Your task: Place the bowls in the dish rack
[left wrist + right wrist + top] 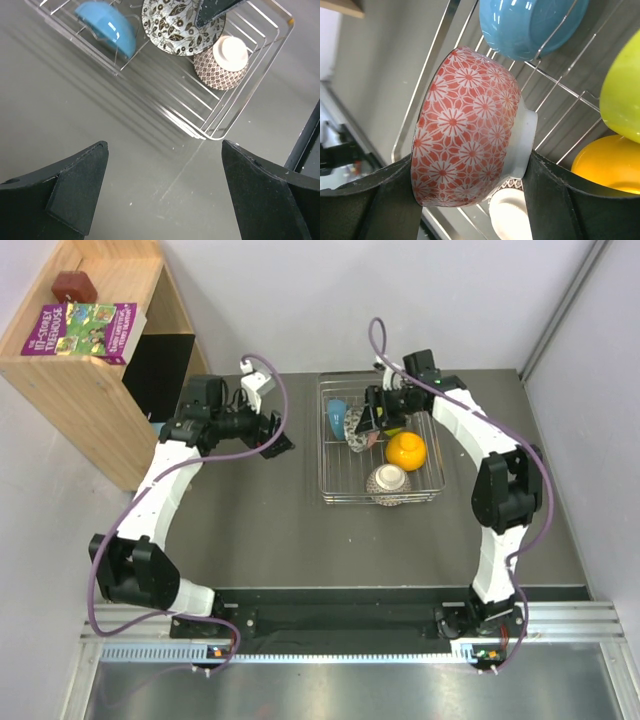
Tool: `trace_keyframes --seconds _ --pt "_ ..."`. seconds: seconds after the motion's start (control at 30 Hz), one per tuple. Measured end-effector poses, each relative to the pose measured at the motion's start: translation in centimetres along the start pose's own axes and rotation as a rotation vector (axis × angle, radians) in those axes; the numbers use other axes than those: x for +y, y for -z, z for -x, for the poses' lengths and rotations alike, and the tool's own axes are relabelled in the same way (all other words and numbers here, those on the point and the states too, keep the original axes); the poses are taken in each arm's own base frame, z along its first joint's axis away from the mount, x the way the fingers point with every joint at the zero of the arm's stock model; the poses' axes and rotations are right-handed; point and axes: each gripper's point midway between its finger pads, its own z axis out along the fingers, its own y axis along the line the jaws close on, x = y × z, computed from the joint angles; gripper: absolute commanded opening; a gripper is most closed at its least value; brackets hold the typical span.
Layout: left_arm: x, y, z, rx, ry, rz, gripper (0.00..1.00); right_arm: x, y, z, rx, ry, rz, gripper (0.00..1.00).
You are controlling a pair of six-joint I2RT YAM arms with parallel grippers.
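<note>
My right gripper (475, 192) fills the foreground of its wrist camera. Its two black fingers (380, 205) are clamped across the pinkish-red bowl (465, 130), one against the rim and the other against the white foot. The bowl is turned on its side, over the dish rack (427, 70), close to the rack's left wall. Whether it touches the wires I cannot tell.

Just beyond it in that view the blue bowl (530, 25) stands on edge between the prongs. The yellow-green bowl (625, 95) and the orange bowl (610, 165) sit to the right of the held bowl, close together. Below the held bowl shows the pale foot of the white bowl with brown lattice (512, 220).

Seen from above, the dish rack (322, 455) lies by the far edge of the table, near the middle of that edge. The right gripper (372, 420) reaches over its far half. There the blue bowl (337, 418) is at the rack's far left. The orange bowl (406, 450) sits mid-rack on the right, and the lattice bowl (389, 481) rests upside down at the rack's near side.

My left gripper (278, 440) hangs over bare table, left of the rack and apart from it. In its wrist camera the left gripper (165, 185) has its fingers spread wide with nothing between them. The rack's corner (250, 95), the blue bowl (107, 27), the lattice bowl (222, 62) and the leaf-patterned inside of the held bowl (175, 30) lie ahead of it.
</note>
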Motion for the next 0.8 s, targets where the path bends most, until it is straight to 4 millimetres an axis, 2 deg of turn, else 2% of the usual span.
trace_keyframes --seconds 0.2,0.43,0.6,0.8 --pt "1.0 1.0 -1.2 0.009 0.027 0.033 0.99 1.1 -1.7 -1.1 0.044 0.118 -0.103 0.0" --pt "1.7 2.3 -2.8 0.019 0.055 0.066 0.99 1.1 -3.1 -2.2 0.088 0.281 -0.262 0.0" --pt "2.0 3.5 -4.2 0.019 0.083 0.092 0.99 0.9 -3.5 -2.3 0.102 0.391 -0.381 0.0" --pt "2.4 4.2 -5.1 0.004 0.101 0.109 0.99 1.0 -3.6 -2.3 0.119 0.52 -0.511 0.0"
